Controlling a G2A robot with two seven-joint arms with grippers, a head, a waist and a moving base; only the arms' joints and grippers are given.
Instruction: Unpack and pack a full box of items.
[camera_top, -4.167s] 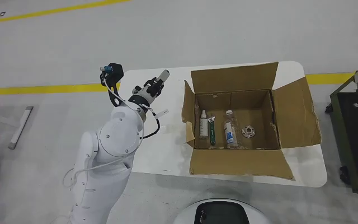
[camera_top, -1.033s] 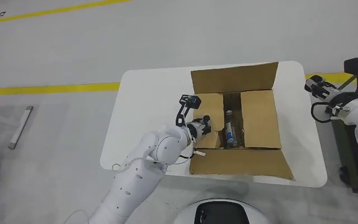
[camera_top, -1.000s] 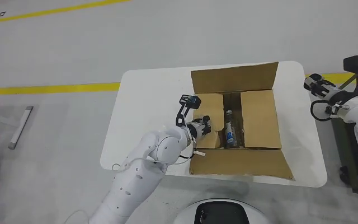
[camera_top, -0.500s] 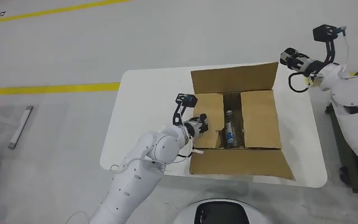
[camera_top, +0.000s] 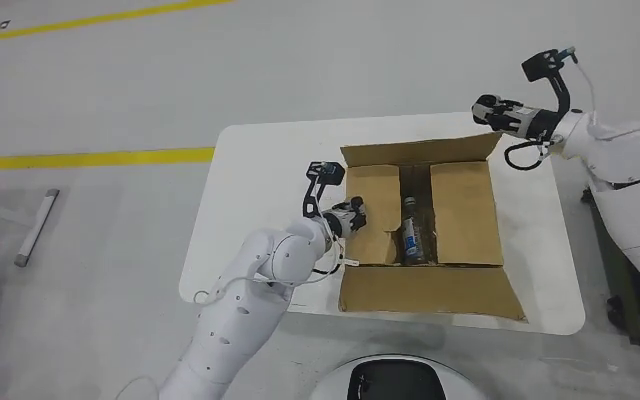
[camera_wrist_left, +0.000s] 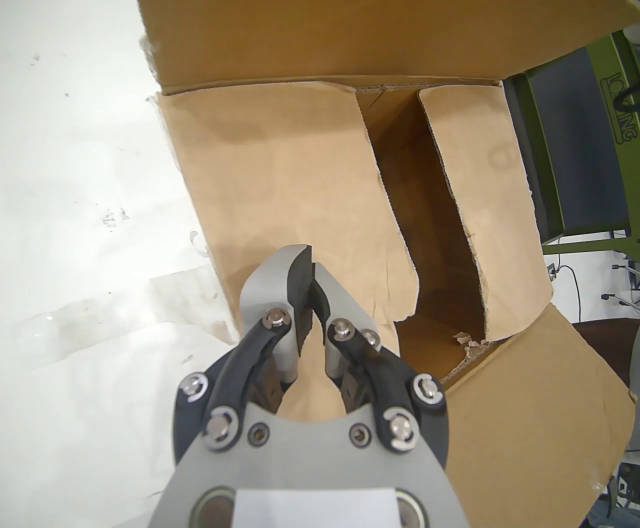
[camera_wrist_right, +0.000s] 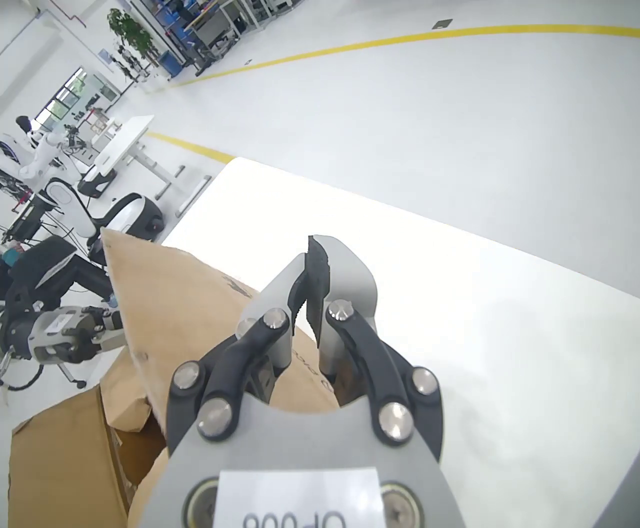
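Closed almost tip to tip on nothing, the left gripper (camera_wrist_left: 307, 272) sits over the left side flap (camera_wrist_left: 280, 175) of the box (camera_top: 440, 268), near the flap's outer, hinge-side edge. I cannot tell whether the tips press on the card.

The box stands on the table (camera_top: 260, 200) with that flap and the right side flap (camera_top: 465, 210) folded inward. A bottle (camera_top: 410, 235) lies on the box floor in the gap between them. The far flap (camera_top: 420, 152) stands up and the near flap (camera_top: 430, 292) lies outward toward the robot. The right gripper (camera_top: 485, 108), likewise narrow and empty, is just beside the far flap's upper corner, on its outer side.

The step in hand looks like closing the top by bringing the far flap down over the side flaps. To do it well, the right gripper should meet the flap from behind near its free edge. It should push in an arc about the hinge, not straight down, which would buckle the card. The left gripper should keep its side flap flat and slide out toward the table before the far flap lands, so it is not trapped. The torn flap edges could snag.

A yellow floor line (camera_top: 100, 158) runs beyond the table.
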